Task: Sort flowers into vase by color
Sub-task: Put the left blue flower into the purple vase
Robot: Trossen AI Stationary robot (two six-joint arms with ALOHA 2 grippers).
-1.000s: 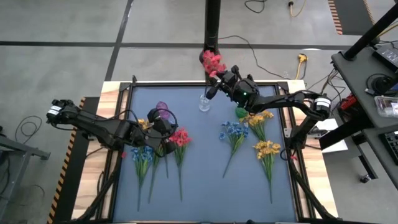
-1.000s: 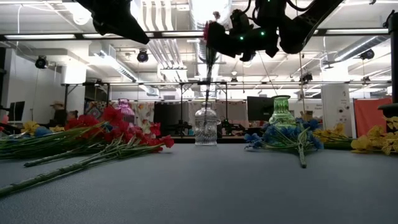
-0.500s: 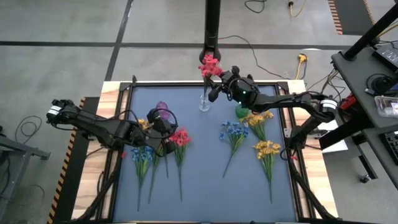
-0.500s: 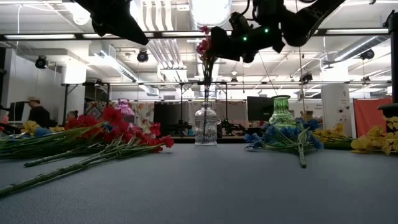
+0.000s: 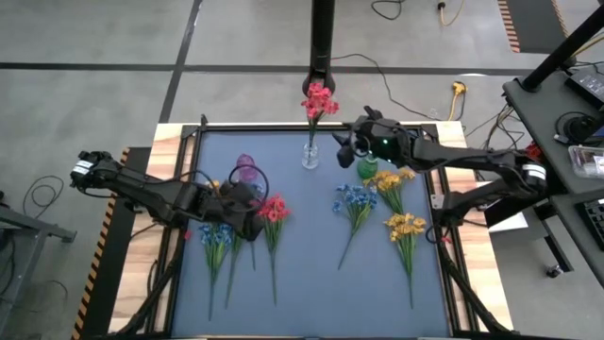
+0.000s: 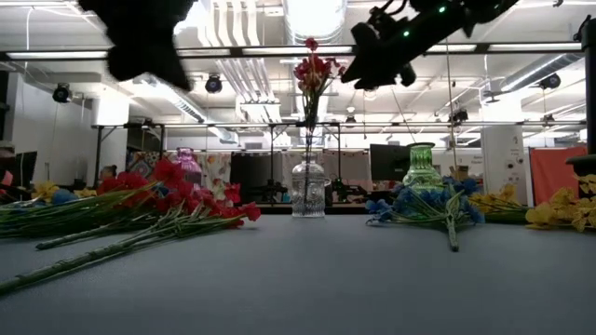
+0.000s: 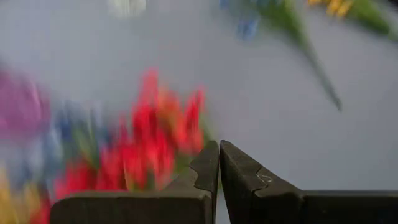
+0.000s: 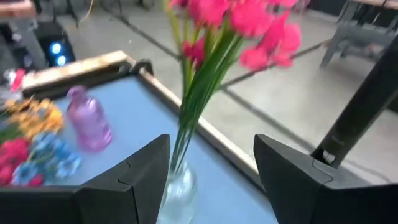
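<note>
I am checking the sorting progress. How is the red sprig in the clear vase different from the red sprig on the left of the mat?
The red sprig in the clear vase stands upright, its stem inside the glass; the red sprig on the mat lies flat. The vase sprig stands alone, while the mat sprig lies beside blue flowers. The open right hand is near the vase sprig; the shut left hand is by the mat sprig. Both have red blossoms on green stems.

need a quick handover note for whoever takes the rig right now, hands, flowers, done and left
Right hand: open, empty, just beside the clear vase.
Left hand: shut, empty, over the red sprig lying on the mat's left side.
Done: one red sprig stands in the clear vase.
Left: red and blue sprigs on the left, a blue sprig and two yellow sprigs on the right. Purple vase and green vase hold nothing yet.
</note>
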